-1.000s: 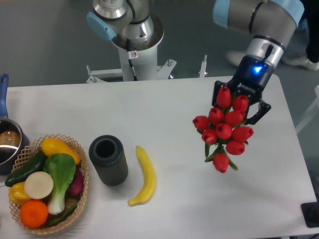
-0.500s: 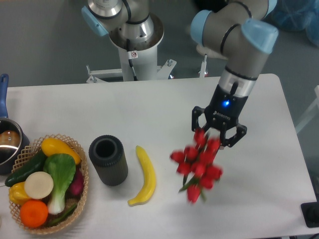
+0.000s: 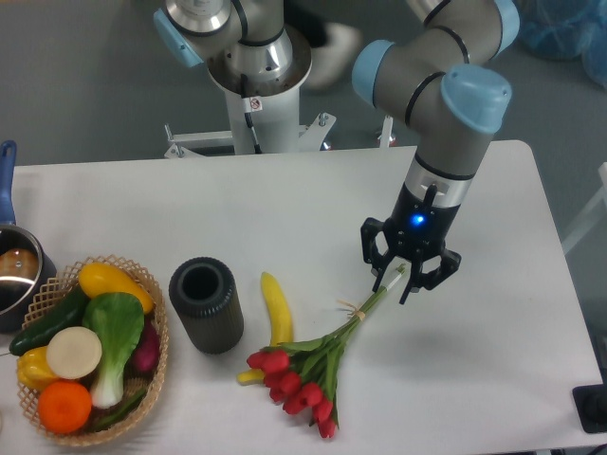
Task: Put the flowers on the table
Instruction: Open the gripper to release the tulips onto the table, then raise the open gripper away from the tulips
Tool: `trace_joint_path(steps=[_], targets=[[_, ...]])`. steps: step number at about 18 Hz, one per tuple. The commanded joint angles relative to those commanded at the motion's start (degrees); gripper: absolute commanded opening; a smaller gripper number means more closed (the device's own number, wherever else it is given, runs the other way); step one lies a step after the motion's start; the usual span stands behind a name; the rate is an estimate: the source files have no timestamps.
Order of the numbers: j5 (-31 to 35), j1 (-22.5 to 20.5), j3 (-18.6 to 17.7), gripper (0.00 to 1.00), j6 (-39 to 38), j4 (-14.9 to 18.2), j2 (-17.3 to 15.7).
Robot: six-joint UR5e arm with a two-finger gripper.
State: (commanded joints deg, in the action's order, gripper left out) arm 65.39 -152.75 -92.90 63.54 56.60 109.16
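The flowers (image 3: 302,377), red tulip buds on long green stems, lie slanted on the table (image 3: 493,379). Their buds are at the front centre, and the leftmost ones rest over the near end of the banana (image 3: 276,313). The tied stems (image 3: 365,315) run up and to the right into my gripper (image 3: 402,278). It points down just right of centre, and the stem ends sit between its fingers. The jaws look partly open around the stem tips.
A black cylindrical cup (image 3: 206,303) stands left of the banana. A wicker basket (image 3: 156,374) of vegetables and fruit sits at the front left, with a pot (image 3: 14,270) behind it. The robot base (image 3: 254,76) stands at the back edge.
The arm moved left and down toward the table. The flowers swung from hanging under the gripper to lying stretched out toward the front left, with the buds now by the banana.
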Motion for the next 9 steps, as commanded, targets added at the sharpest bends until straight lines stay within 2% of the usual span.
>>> trace_joint_path(steps=[1, 2, 9], targets=[[0.0, 0.0, 0.2, 0.93, 0.2, -0.3, 0.4], [0.0, -0.3, 0.5, 1.0, 0.9, -0.2, 0.4], [0.3, -0.6, 2.7, 1.0, 2.7, -1.3, 1.5]])
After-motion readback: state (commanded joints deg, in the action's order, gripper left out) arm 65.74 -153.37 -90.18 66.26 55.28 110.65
